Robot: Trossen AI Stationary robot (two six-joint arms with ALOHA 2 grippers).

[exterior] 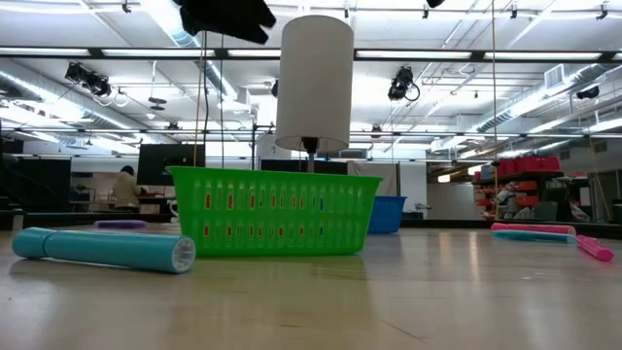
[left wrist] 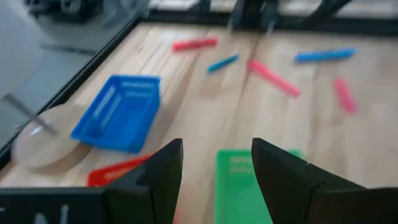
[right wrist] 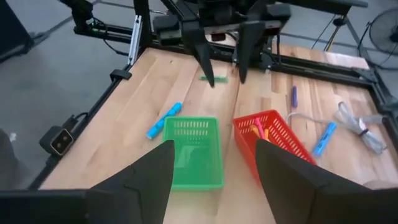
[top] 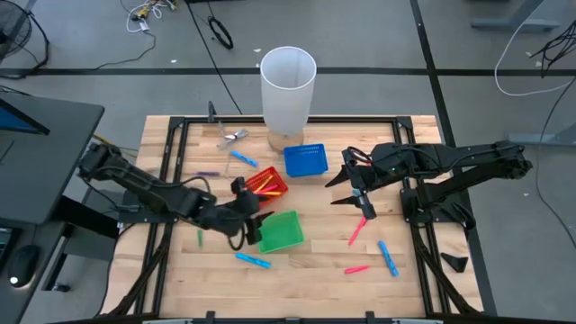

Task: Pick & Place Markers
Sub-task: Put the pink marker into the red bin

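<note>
I read this as early-to-mid sort: red basket (top: pixel 268 184) has a few markers in it (right wrist: pixel 260 129), green basket (top: pixel 280 231) looks empty, and I can't tell about the blue basket (top: pixel 304 159)

Left gripper (top: pixel 250 216) hangs high above the gap between the red and green baskets, fingers spread with nothing between them, per the left wrist view (left wrist: pixel 214 168)

Right gripper (top: pixel 346 187) hovers right of the blue basket, also spread and empty, its own view (right wrist: pixel 214 165) looking over the green and red baskets

Still loose on the table (top: pixel 315 279):
- blue marker (top: pixel 253 260) just in front of the green basket
- small green marker (top: pixel 199 238) left of the left gripper
- blue one (top: pixel 242 158) and a purple one (top: pixel 208 174) toward the back left, near the metal clip (top: pixel 232 137)
- right side: pink marker (top: pixel 358 230) below the right gripper, another pink (top: pixel 356 268) and a blue (top: pixel 388 257) close together nearer the front

So at least seven are left to place, I judge well under half done

White cylinder (top: pixel 288 88) stands at the back edge, not in the way
</note>
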